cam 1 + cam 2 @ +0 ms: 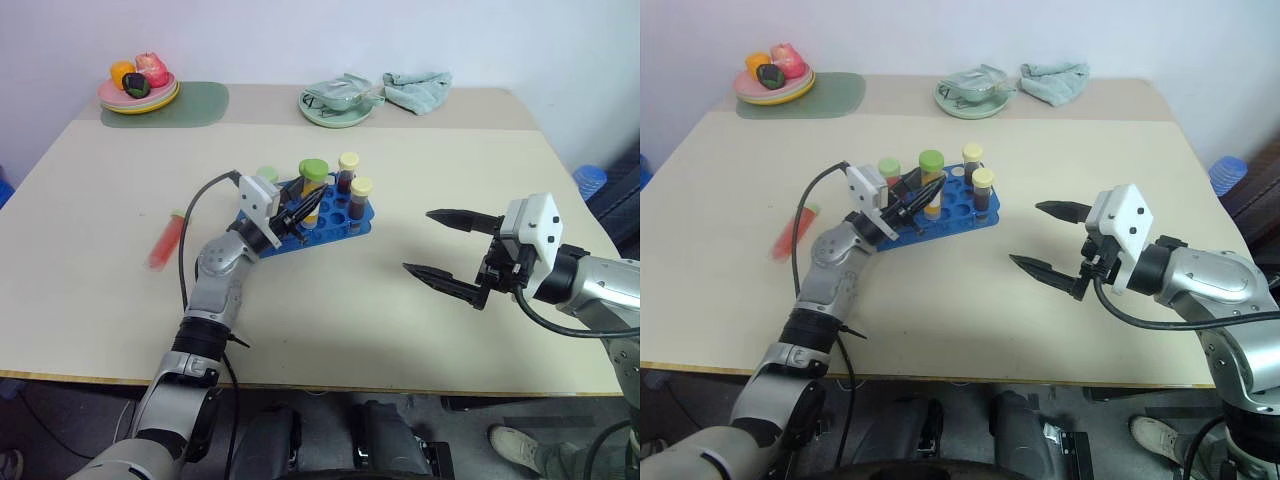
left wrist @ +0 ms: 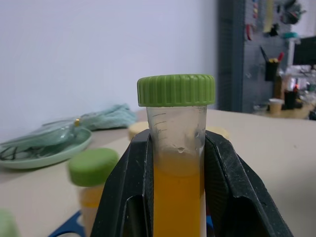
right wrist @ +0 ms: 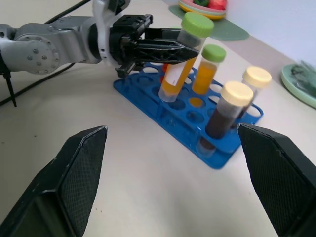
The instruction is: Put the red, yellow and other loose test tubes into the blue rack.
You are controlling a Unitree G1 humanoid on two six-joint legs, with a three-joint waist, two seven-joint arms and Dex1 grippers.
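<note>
Seating a yellow tube (image 3: pixel 183 54) into the blue rack (image 3: pixel 185 118): the left gripper (image 1: pixel 297 213) is clamped on the tube just below its green cap (image 2: pixel 176 89), with the tube tilted and its lower end at the mouth of a hole on the near side of the rack. Four capped tubes stand in the rack already, two green-capped (image 3: pixel 209 68) and two with pale caps (image 3: pixel 227 106). A red tube (image 1: pixel 165 241) lies loose on the table (image 1: pixel 330 310), well apart to the robot's left of the rack. The right gripper (image 1: pixel 447 250) hangs to the right of the rack with its fingers spread wide and nothing between them.

To do this step well, the tube probably needs bringing upright over the hole before it goes down, since a tilted entry could catch the rim and push the light rack across the table. Releasing should likely wait until the tube stands supported by the hole. The spread right gripper could steady the rack if it slides.
</note>
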